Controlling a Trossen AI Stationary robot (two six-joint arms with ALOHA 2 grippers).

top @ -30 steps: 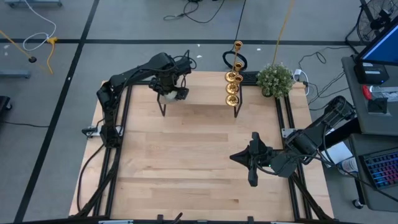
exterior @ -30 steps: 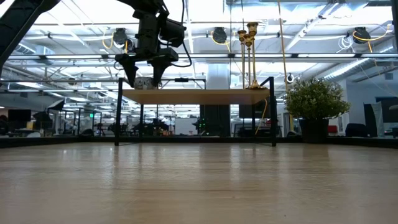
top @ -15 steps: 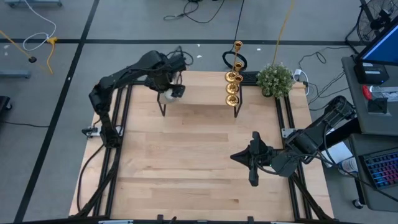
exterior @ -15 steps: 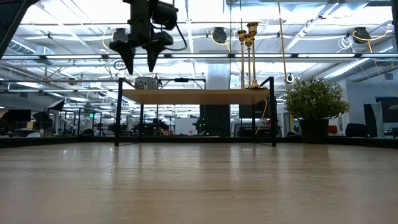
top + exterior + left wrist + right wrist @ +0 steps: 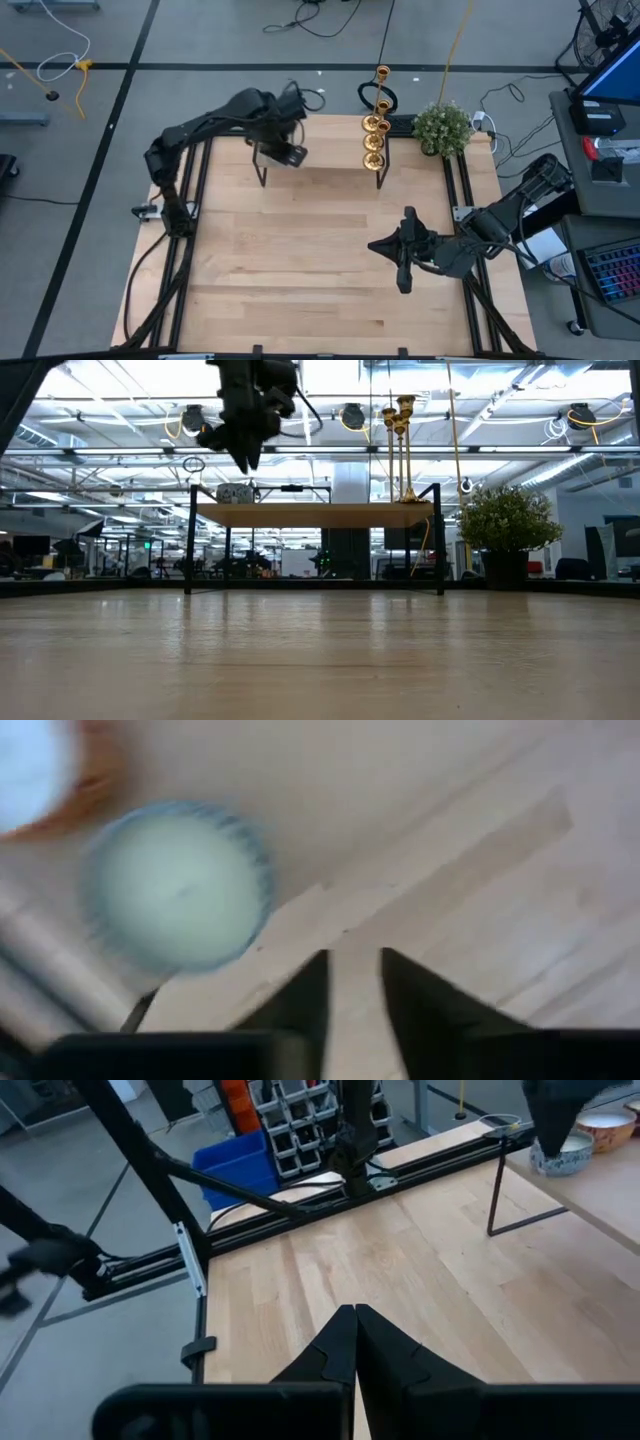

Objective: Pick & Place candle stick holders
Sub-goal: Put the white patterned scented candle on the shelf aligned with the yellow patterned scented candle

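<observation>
The left end effector [image 5: 285, 152] hangs over the shelf [image 5: 320, 150] near the tabletop's [image 5: 320, 270] far edge — fingers nearly together, holding nothing. The right end effector [image 5: 403, 278] is closed, empty. Holders [image 5: 374, 130] stand at the shelf's right end.

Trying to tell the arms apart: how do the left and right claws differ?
The left claw hangs above the shelf at the table's far edge, near a pale candle; the right claw is over bare table nearer the front. The left claw's fingers show a narrow gap; the right claw's are pressed together. Both hold nothing.
</observation>
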